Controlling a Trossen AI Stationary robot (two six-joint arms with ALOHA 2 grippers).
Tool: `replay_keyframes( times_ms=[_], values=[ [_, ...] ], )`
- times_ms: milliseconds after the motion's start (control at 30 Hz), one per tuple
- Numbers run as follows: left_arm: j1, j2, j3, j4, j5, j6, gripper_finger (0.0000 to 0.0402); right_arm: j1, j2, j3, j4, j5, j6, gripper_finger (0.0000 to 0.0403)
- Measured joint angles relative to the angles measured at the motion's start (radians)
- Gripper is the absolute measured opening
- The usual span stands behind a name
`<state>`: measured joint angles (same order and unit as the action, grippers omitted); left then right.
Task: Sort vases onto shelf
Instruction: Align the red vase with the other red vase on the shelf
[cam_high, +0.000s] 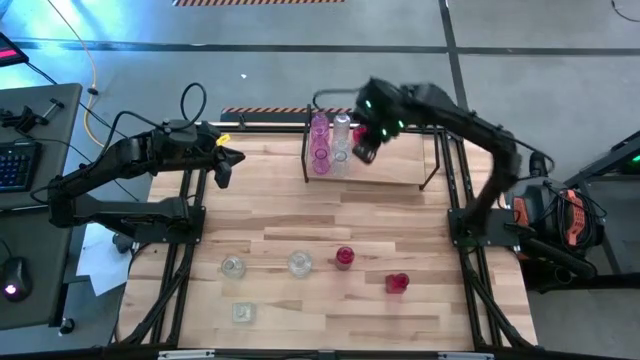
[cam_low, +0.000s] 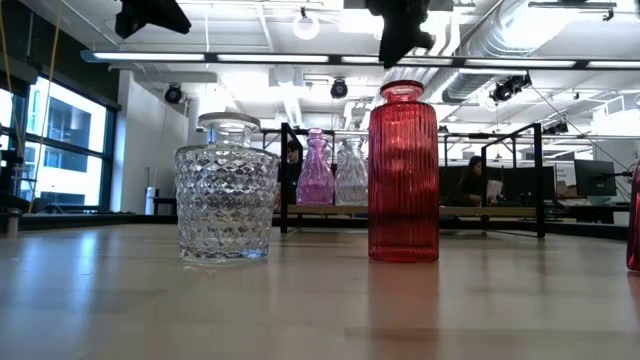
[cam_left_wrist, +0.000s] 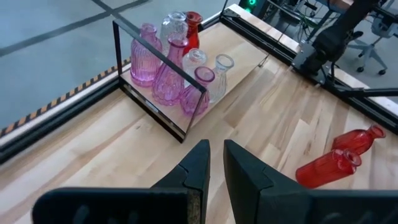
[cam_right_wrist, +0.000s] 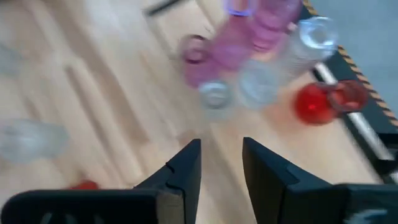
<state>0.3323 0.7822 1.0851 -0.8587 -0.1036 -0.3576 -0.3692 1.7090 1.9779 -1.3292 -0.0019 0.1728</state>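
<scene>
The task looks a little past halfway. On the shelf (cam_high: 400, 165) at twelve o'clock on the table (cam_high: 300, 215), a cluster of pink vases (cam_high: 320, 142), clear vases (cam_high: 342, 135) and one red vase (cam_left_wrist: 192, 26) already stands at its left end, about seven as the left wrist view counts them. Five remain near six o'clock: three clear pieces (cam_high: 233, 266) and two red ones (cam_high: 345, 257), all still to be moved. The right gripper (cam_high: 366, 148) hovers over the shelf beside the cluster, fingers apart and empty. The left gripper (cam_high: 222, 170) waits at ten o'clock, fingers nearly together, holding nothing.
</scene>
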Motion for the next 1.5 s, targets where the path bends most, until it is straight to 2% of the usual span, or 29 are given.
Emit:
replay_keyframes(
  times_ms=[233,333,433,767,967,1500],
  values=[
    [0.000,-0.001,-0.009,0.023,0.000,0.075,0.0035,0.256,-0.193,-0.446,0.354,0.001,0.393,0.0099],
    [0.000,0.001,-0.031,0.016,0.018,0.075,0.0035,0.343,-0.218,-0.574,0.419,0.004,0.577,0.0099],
    [0.000,-0.001,-0.057,0.027,0.034,0.075,0.0035,0.417,-0.217,-0.644,0.459,-0.007,0.712,0.0099],
    [0.000,0.000,-0.141,0.103,0.175,0.070,0.0035,0.561,-0.176,-0.668,0.598,-0.028,0.917,0.0099],
    [0.000,-0.010,-0.142,0.104,0.181,0.064,0.0035,0.628,-0.104,-0.668,0.621,-0.058,0.964,0.0099],
    [-0.001,-0.017,-0.142,0.102,0.199,0.063,0.0035,0.617,-0.049,-0.664,0.635,0.000,0.926,0.0099]
  ],
)
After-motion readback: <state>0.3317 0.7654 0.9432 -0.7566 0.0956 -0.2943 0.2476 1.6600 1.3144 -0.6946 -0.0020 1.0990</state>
